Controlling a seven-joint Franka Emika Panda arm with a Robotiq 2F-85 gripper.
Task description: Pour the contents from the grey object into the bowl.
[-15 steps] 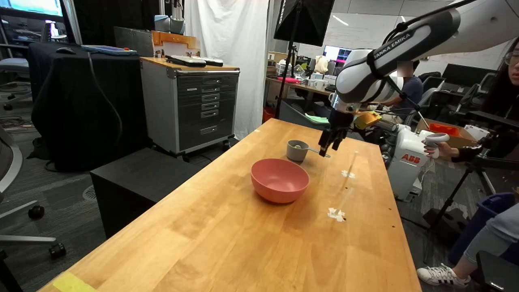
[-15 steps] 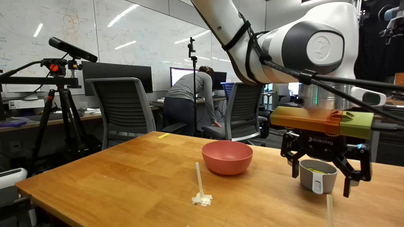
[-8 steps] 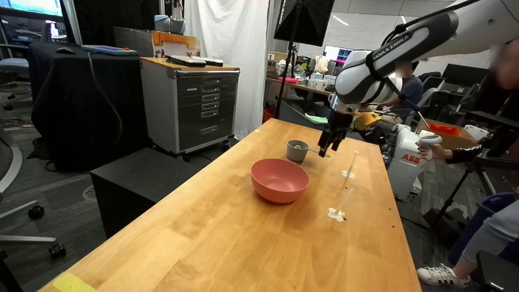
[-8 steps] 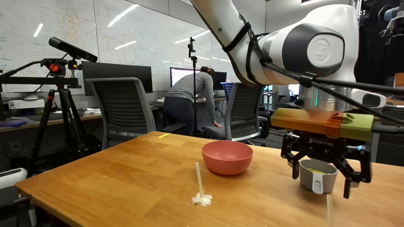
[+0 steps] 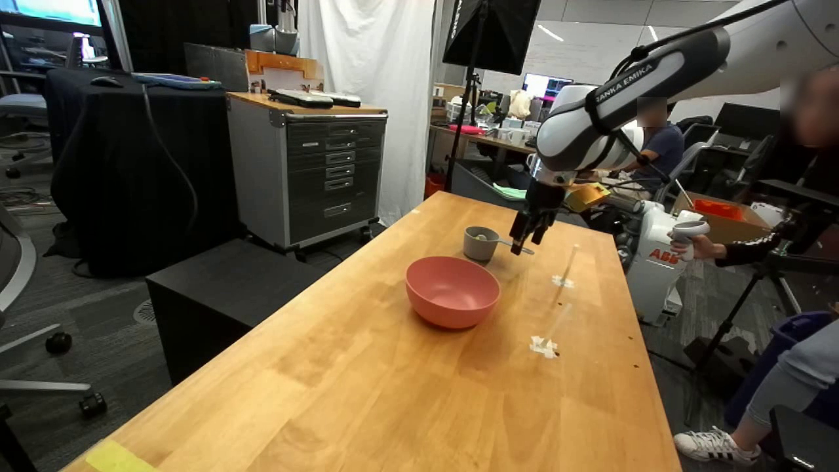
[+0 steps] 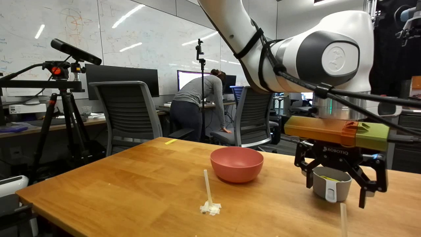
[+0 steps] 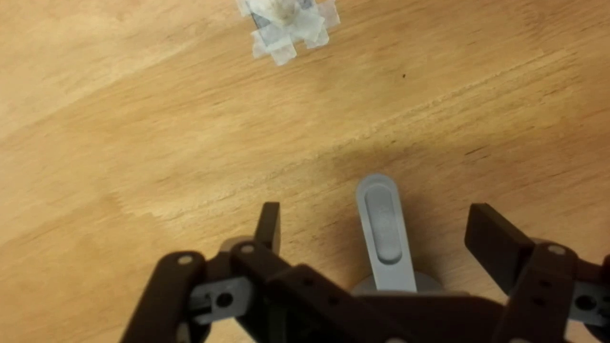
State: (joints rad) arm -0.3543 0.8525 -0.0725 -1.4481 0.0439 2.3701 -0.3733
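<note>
The wooden table (image 6: pixel 138 197) bears a pink-red bowl (image 6: pixel 236 172), grey cup (image 6: pixel 340 187), sticks (image 6: pixel 208 187) and tape (image 6: pixel 214 208).

White arm (image 6: pixel 291 70), black cables (image 6: pixel 378 97), orange-green casing (image 6: pixel 329 132), black jaws

On the pincer (image 6: pixel 336 191), in an exterior view: "ROBOTIQ", in white capitals. On the robot arm (image 5: pixel 682 69), in an exterior view: "RANKA EMIKA", in white, clipped at the start by a black strap (image 5: pixel 595 111). On a white machine (image 5: pixel 661 239): "ABB", in red. On the whiteboard (image 6: pixel 138 62) and softbox (image 5: pixel 501 36): writing too faint or small to read.
</note>
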